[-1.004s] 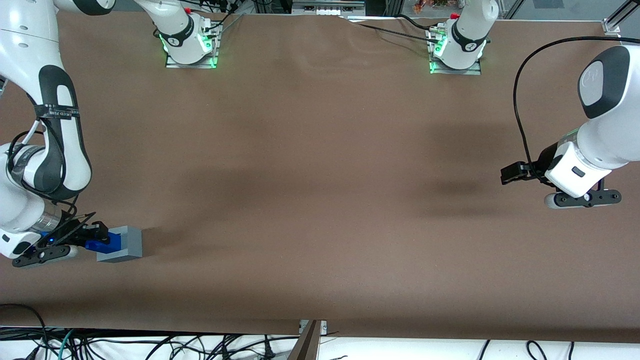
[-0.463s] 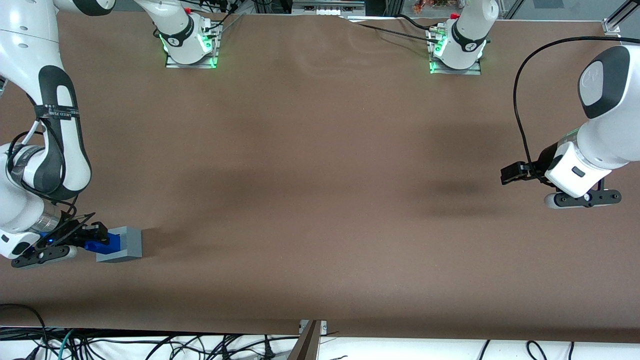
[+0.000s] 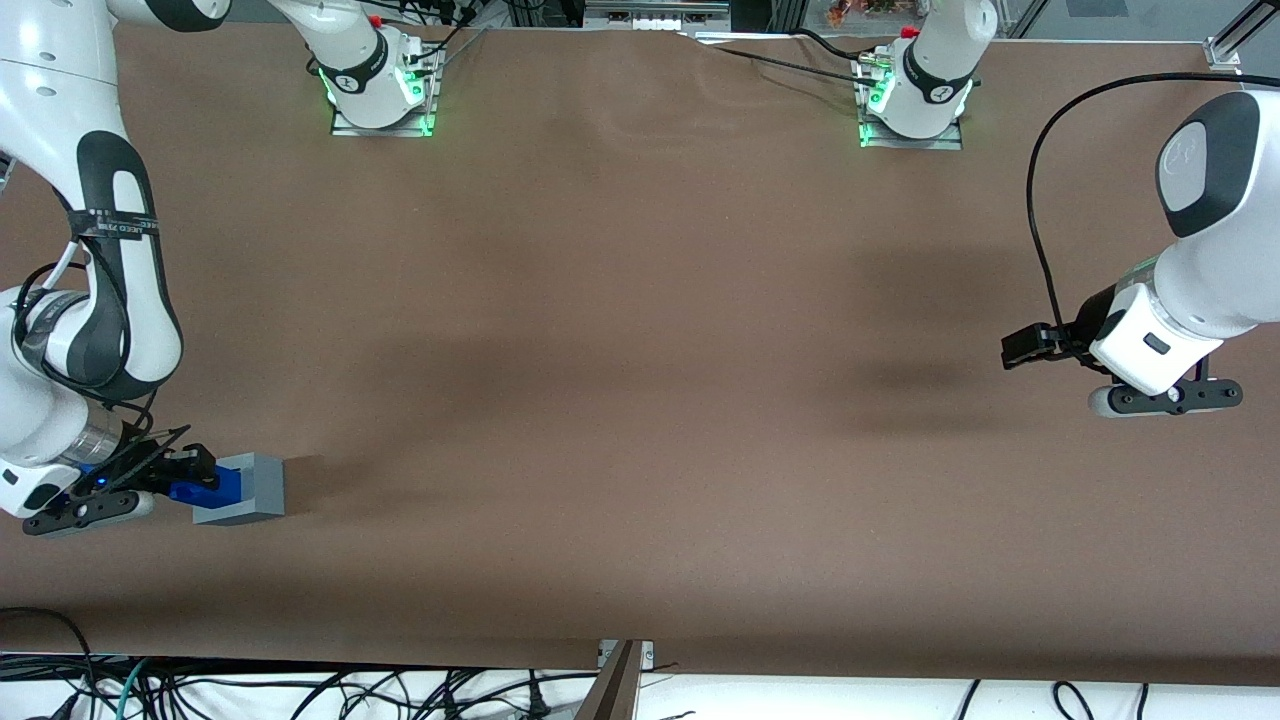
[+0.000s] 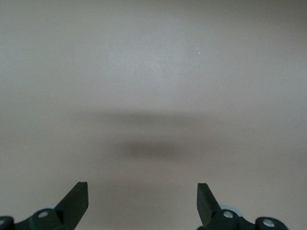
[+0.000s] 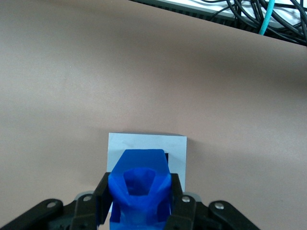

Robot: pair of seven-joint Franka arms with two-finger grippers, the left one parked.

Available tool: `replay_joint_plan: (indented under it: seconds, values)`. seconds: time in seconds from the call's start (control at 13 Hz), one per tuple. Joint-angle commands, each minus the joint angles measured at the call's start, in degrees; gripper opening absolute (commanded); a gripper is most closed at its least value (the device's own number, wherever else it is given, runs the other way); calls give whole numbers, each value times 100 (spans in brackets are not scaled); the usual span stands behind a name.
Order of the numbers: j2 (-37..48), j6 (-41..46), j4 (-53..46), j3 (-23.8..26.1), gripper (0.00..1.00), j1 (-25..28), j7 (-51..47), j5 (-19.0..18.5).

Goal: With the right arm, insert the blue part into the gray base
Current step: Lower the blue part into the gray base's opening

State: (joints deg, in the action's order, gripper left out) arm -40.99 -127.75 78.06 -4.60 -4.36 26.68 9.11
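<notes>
While gripper clamps one blue part, one gray base

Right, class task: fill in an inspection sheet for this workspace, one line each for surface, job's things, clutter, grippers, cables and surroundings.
Surface: brown table, lightly wrinkled, with soft shadows.
Job's things: gray base stands at the working arm's end of the table; blue part is held over its top face, with the dark recess showing just past it, not yet seated.
Clutter: nothing seen.
Grippers: gripper of the right arm is directly above the gray base, shut on the blue part.
Cables: thin looped wires on the right arm; tangled cables along the table edge nearest the front camera.
Surroundings: two arm mounts with green lights.
</notes>
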Motion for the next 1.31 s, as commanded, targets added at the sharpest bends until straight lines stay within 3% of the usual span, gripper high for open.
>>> replay_joint_plan:
  seconds: [0.0, 0.85, 1.24]
  values:
    - [-410, -110, -177, 38, 34, -65, 21, 91]
    - [-349, -22, -212, 38, 34, -39, 47, 38]
    - [-313, 592, -747, 20, 34, -39, 47, 20]
